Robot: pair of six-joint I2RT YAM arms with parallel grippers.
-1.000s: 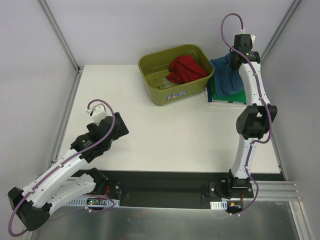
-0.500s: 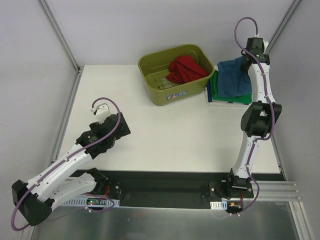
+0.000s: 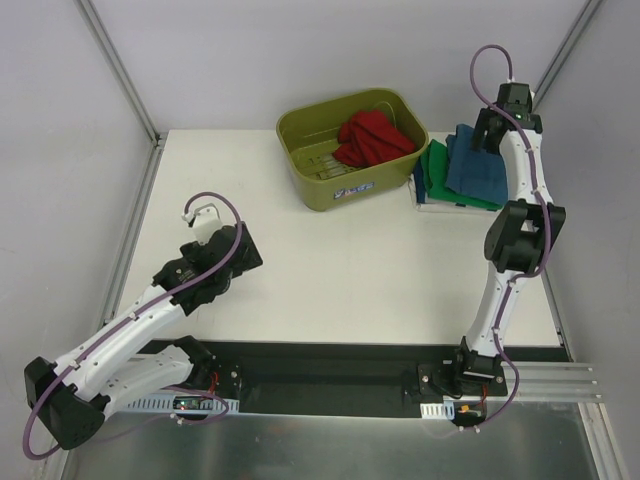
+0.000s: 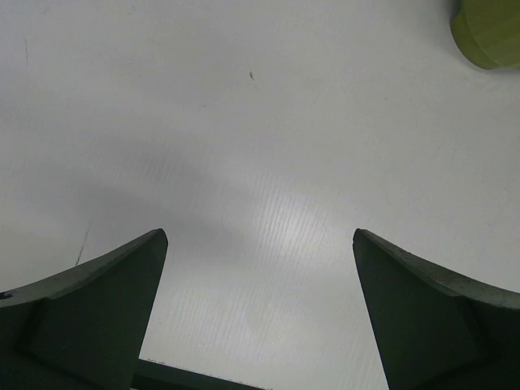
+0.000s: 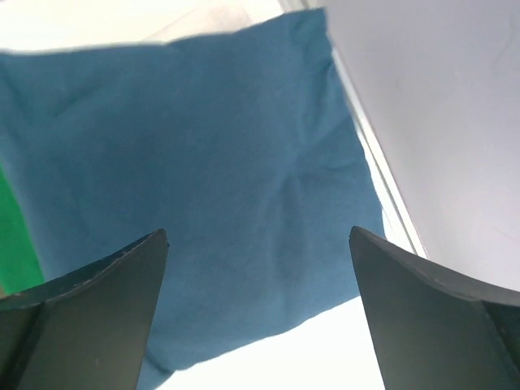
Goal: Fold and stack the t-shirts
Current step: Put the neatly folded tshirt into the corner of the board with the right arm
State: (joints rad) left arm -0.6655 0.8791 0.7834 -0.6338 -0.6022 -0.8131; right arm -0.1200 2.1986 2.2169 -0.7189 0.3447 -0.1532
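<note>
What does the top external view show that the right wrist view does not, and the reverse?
Only the top external view shows the olive tub holding the red t-shirt, and the left arm. Only the right wrist view shows the right gripper clearly open and empty. Both show the teal-blue t-shirt lying on the green t-shirt.

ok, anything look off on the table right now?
The teal-blue tee lies skewed on the green tee, far right: edges not lined up, green showing along its left side. The red tee sits crumpled and unfolded in the olive tub. The right claw hangs open above the blue one. Nothing spilled or damaged.
</note>
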